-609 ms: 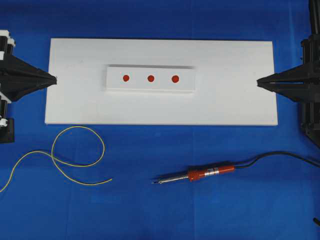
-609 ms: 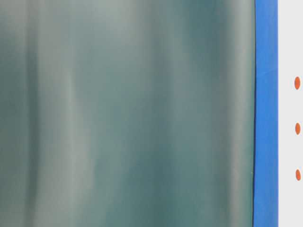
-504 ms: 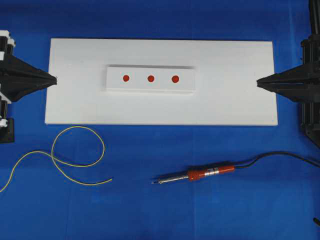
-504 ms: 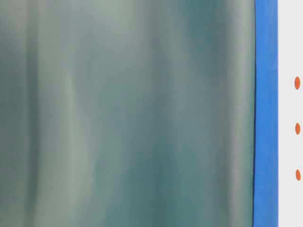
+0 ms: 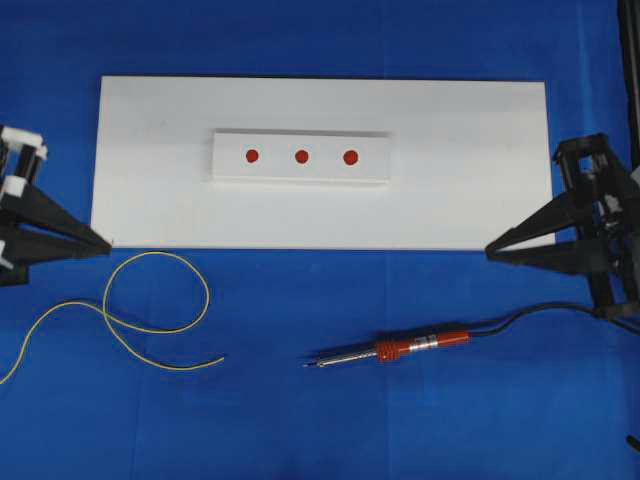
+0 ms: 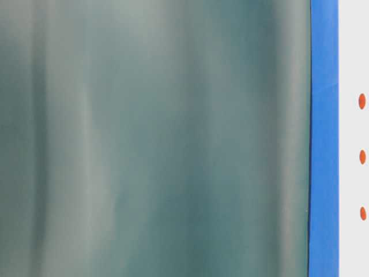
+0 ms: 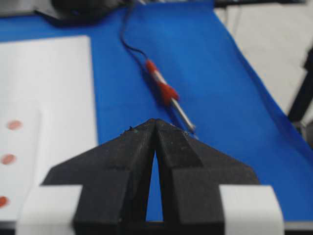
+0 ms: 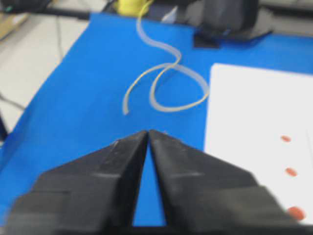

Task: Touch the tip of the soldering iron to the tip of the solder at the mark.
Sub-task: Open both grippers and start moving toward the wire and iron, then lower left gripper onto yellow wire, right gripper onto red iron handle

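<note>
Soldering iron (image 5: 400, 349) lies on the blue cloth (image 5: 300, 420) near the front, right of centre, its dark tip pointing left toward the free end of the solder (image 5: 150, 320), the two well apart, and its black cord (image 5: 560, 312) trailing off to the right. Solder curls in a loose yellow loop at the near left, just in front of the white board (image 5: 450, 200), which carries a raised strip (image 5: 300, 175) with three red marks (image 5: 301, 156). Left gripper (image 5: 105, 243) and right gripper (image 5: 490, 254) sit at the board's near corners, each with its black fingers pressed together at the tips and holding nothing
</note>
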### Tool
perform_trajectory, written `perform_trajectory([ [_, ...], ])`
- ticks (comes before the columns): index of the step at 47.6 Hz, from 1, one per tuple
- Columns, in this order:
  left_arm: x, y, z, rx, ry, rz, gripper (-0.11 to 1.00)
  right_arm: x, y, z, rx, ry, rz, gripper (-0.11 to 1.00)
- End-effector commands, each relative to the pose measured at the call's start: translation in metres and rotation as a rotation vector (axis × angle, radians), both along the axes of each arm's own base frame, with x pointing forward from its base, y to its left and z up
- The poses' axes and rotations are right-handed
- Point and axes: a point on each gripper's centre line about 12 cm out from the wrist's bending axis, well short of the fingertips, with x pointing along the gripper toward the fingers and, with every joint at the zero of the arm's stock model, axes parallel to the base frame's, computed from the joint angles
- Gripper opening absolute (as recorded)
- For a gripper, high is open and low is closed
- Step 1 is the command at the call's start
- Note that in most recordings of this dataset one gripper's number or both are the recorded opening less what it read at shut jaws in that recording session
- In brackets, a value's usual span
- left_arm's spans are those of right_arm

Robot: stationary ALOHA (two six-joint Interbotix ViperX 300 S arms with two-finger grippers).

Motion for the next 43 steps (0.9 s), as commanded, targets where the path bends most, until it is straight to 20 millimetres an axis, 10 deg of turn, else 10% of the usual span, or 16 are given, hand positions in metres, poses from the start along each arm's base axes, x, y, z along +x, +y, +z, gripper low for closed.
perform_trajectory([
  [1, 0.002, -0.010, -0.002, 0.002, 0.012, -0.045, 0.09, 0.006, 0.006, -0.002, 0.025, 0.021, 0.013, 0.24],
  [14, 0.000, -0.033, -0.033, 0.021, 0.085, -0.148, 0.84, 0.018, 0.020, -0.039, 0.099, 0.160, 0.029, 0.93],
  [43, 0.019, -0.065, -0.118, -0.017, 0.209, -0.225, 0.80, 0.039, 0.049, -0.149, 0.160, 0.247, -0.052, 0.88],
])
